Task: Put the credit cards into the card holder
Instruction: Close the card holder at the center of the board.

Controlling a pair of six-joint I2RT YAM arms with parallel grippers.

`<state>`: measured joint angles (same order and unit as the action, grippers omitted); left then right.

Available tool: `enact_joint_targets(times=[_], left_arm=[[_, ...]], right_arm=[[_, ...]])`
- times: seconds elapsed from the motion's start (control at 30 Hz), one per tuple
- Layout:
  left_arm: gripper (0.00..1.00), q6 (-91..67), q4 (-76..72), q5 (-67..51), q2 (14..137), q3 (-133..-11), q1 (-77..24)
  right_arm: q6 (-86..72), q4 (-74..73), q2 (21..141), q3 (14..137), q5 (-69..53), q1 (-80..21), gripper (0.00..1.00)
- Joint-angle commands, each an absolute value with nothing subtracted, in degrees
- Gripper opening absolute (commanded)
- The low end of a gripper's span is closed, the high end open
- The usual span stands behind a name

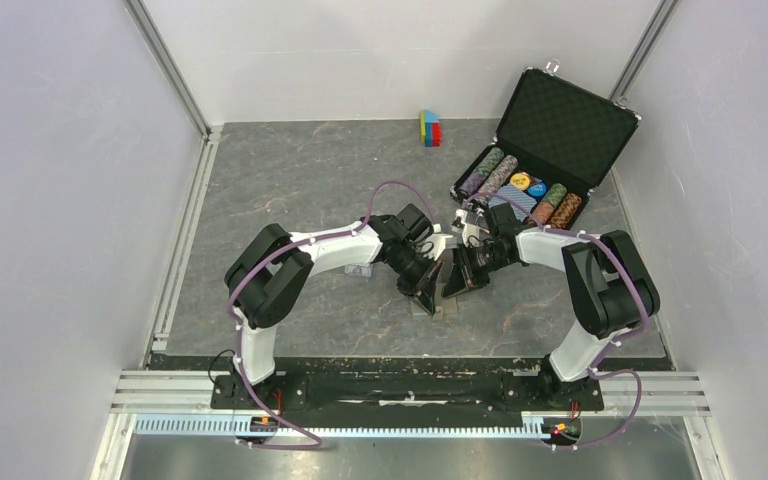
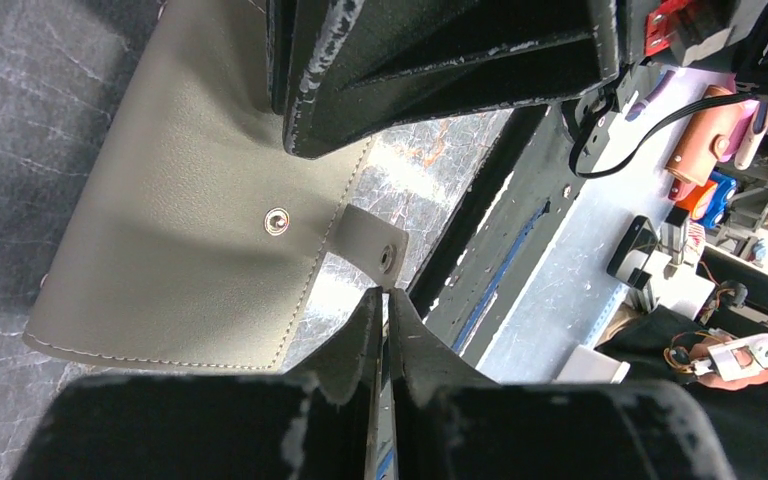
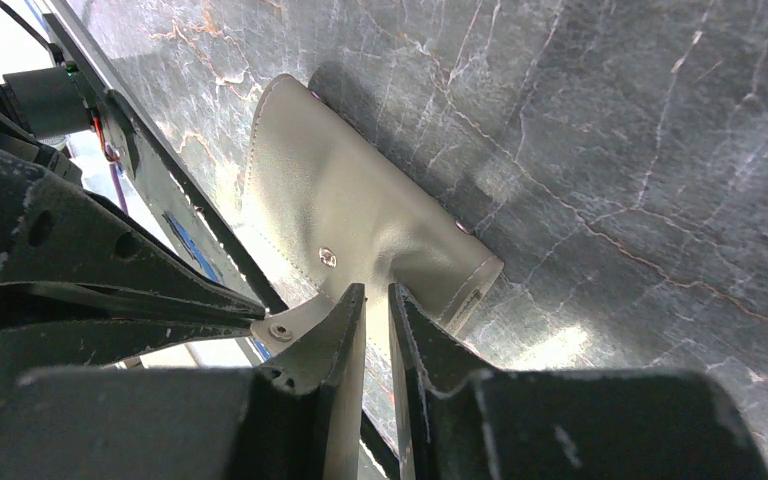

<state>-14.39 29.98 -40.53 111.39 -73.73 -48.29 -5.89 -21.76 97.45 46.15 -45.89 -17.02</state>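
Observation:
The card holder (image 2: 190, 230) is a taupe wallet lying on the grey table, folded shut, with its snap stud bare and its snap tab (image 2: 365, 240) loose. It also shows in the right wrist view (image 3: 350, 200) and, mostly hidden under both grippers, in the top view (image 1: 440, 308). My left gripper (image 2: 387, 295) is shut on the end of the snap tab (image 3: 285, 325). My right gripper (image 3: 370, 292) is shut on top of the holder beside the tab. The two grippers (image 1: 428, 295) (image 1: 455, 285) face each other, tips almost touching. No credit card shows clearly.
An open black chip briefcase (image 1: 560, 130) with stacked chips and a blue card deck stands at the back right. A small coloured block (image 1: 430, 128) sits by the back wall. A pale flat thing (image 1: 438, 243) lies left of the grippers. The table's front rail (image 2: 560, 280) is close.

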Motion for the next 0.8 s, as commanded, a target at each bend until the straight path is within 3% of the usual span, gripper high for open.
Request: enact_joint_targets(times=[0.0, 0.07, 0.17, 0.33, 0.57, 0.77], left_arm=[[0.10, -10.1, 29.8, -39.4, 111.6, -75.7, -48.5], [0.12, -10.3, 29.8, -38.7, 111.7, -75.8, -48.5], [0.25, -10.5, 29.6, -37.8, 111.4, -75.9, -48.5], [0.28, -10.8, 28.8, -38.2, 111.7, -76.3, -48.6], [0.09, -11.1, 28.3, -38.6, 112.0, -76.5, -48.6], [0.02, -11.2, 28.3, -37.9, 111.9, -76.0, -48.6]], right_arm=[[-3.3, -24.1, 99.1, 45.9, -41.4, -17.4, 0.17], [-3.2, -24.3, 99.1, 46.0, -41.4, -17.4, 0.17], [-3.0, -24.4, 99.2, 46.0, -41.5, -17.4, 0.17], [-2.8, -24.4, 99.3, 45.9, -41.7, -17.3, 0.17], [-2.7, -24.9, 99.1, 46.4, -41.7, -17.4, 0.17], [-2.6, -25.1, 99.1, 46.4, -41.7, -17.4, 0.17]])
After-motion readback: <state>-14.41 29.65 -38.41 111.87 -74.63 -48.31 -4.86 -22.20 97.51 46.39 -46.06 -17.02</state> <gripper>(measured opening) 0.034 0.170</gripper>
